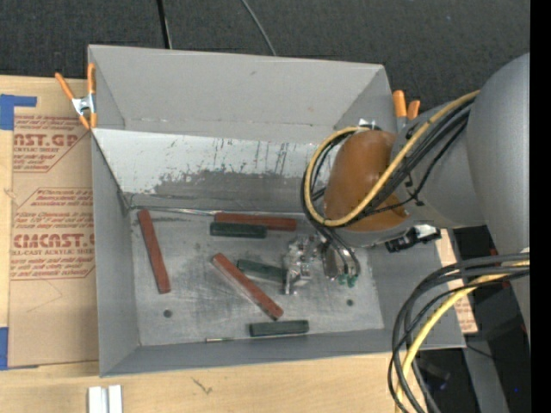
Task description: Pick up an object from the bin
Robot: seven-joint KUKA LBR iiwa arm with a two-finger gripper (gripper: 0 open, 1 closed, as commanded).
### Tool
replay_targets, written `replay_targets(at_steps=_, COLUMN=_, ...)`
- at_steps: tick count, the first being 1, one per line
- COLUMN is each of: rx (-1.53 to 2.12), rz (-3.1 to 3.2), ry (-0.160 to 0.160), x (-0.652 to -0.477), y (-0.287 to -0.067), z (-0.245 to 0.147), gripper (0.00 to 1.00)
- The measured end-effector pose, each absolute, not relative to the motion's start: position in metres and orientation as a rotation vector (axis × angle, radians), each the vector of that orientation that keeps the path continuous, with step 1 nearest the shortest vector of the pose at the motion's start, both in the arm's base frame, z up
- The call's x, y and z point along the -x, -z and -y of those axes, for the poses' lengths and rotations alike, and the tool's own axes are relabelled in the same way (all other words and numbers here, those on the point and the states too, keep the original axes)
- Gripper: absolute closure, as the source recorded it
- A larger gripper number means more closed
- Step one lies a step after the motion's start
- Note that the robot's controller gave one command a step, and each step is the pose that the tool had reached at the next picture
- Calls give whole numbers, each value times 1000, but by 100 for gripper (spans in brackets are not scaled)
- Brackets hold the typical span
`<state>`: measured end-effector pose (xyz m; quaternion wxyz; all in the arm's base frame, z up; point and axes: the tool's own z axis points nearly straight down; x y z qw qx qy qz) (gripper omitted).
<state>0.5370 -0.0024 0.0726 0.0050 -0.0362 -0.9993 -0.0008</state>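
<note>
My gripper [297, 275] hangs low in the right half of the bin, its metal fingertips down at the right end of a short dark green bar [261, 268]. Just left of it a reddish-brown stick [247, 286] lies diagonally, close under the green bar. Whether the fingers close on the green bar is hidden by the gripper's own body.
Another dark green bar [278, 327] lies near the front wall. At the back, a green bar [238, 227] and a brown stick [267, 223] lie side by side. A long brown stick [154, 251] lies at the left. The arm's orange cover and cables overhang the right side.
</note>
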Motion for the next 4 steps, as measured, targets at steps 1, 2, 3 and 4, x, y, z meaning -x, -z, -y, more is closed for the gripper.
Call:
replay_targets(at_steps=1, rx=114, rz=3131, ry=2, x=-537, y=-73, z=2, gripper=100)
replay_targets(at_steps=2, rx=156, rz=3140, ry=1, x=-545, y=-194, z=-2, gripper=100)
replay_targets(at_steps=3, rx=156, rz=3140, ry=0, x=-545, y=-194, z=-2, gripper=100)
replay_targets(at_steps=4, rx=-298, rz=3131, ry=-1, x=-552, y=-287, z=40, gripper=100)
